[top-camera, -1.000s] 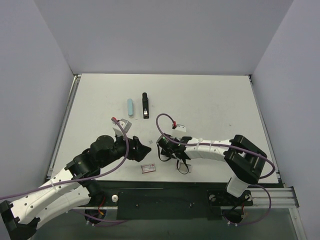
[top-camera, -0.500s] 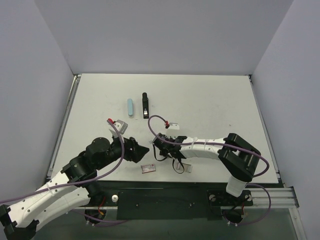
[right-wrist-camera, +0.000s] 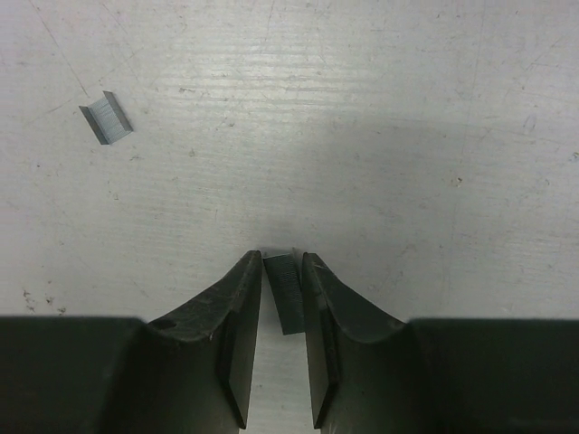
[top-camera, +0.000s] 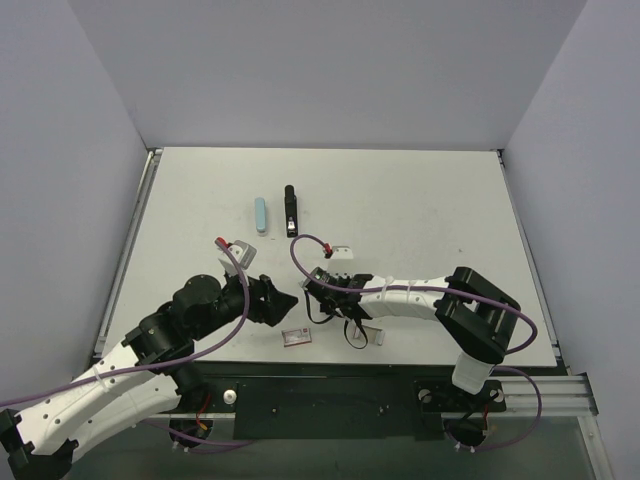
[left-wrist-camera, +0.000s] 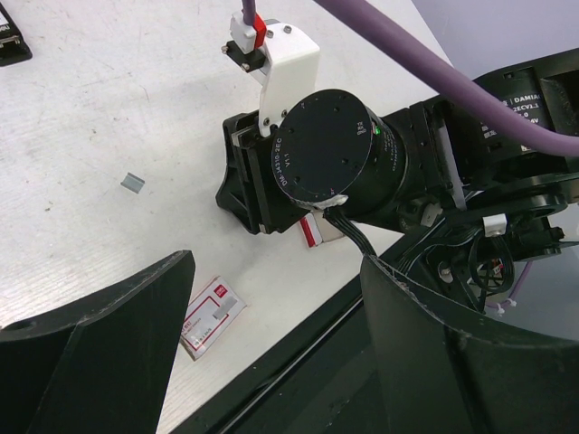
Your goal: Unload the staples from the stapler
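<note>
The fingers (right-wrist-camera: pixel 237 312) of the right gripper (right-wrist-camera: pixel 281 271) stand close together around a short strip of staples (right-wrist-camera: pixel 288 300). In the right wrist view the strip lies askew between the pads with a gap still beside it; the gripper is still closing and not yet pinching it. The strip shows against the white table (right-wrist-camera: pixel 407 136); I cannot tell whether it is lifted off. A smaller bit of staples (right-wrist-camera: pixel 106 119) lies loose at about 10 o'clock from the fingertips, well apart from them.

The left gripper (left-wrist-camera: pixel 278 264) has its fingers spread wide with nothing between them. It points at the right arm's round black wrist (left-wrist-camera: pixel 330 163), which fills the middle of the left wrist view. From above, the left gripper sits just beside the right one, at about 8 o'clock from it.

The black stapler (top-camera: pixel 290 210) lies at 12 o'clock from both grippers, well apart from them, with its length running toward the far edge. A light blue bar (top-camera: pixel 260 214) lies beside it at 9 o'clock, not touching. A staple box (top-camera: pixel 297 337) lies at 6 o'clock from the right gripper, near the table's front edge. A second small box (top-camera: pixel 375 337) lies at 4 o'clock, under the right forearm.
</note>
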Controlling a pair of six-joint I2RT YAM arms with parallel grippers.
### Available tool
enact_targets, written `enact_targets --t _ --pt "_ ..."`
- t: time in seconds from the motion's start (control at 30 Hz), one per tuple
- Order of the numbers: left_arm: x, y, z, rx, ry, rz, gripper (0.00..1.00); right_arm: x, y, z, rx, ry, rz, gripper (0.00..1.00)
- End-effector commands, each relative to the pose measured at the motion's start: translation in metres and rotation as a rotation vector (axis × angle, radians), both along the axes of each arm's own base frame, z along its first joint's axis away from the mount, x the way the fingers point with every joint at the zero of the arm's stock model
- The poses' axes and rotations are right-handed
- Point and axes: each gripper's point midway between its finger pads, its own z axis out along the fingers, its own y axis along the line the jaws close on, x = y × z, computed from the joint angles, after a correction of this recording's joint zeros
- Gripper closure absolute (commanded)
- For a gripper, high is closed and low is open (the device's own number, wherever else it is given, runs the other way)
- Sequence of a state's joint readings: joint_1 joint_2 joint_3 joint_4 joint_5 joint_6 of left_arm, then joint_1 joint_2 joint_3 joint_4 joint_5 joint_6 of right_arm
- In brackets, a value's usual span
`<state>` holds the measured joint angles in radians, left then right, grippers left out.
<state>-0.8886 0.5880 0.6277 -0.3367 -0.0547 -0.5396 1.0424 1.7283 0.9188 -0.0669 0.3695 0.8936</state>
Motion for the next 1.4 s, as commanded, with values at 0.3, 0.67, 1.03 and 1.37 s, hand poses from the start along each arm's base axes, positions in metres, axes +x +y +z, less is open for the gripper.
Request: enact_targets --t 0.3,0.67,1.03,1.37 --pt "0.002 -0.003 0.003 -0.013 -0.001 0.006 0.15 -0.038 -0.027 -0.039 -0.117 0.141 0.068 0.89" --pt "0.002 -0.003 0.004 -0.016 0.007 0.007 0.15 -0.042 -0.023 -0.021 -0.058 0.126 0.072 1.0" --pt "0.004 -0.007 0.004 -0.008 0.007 0.001 0.15 -0.051 -0.05 0.032 0.018 0.026 0.022 1.0" --pt "0.004 -0.01 0.005 -0.012 0.005 -0.013 0.15 -0.065 -0.101 0.038 0.072 -0.034 -0.172 0.96"
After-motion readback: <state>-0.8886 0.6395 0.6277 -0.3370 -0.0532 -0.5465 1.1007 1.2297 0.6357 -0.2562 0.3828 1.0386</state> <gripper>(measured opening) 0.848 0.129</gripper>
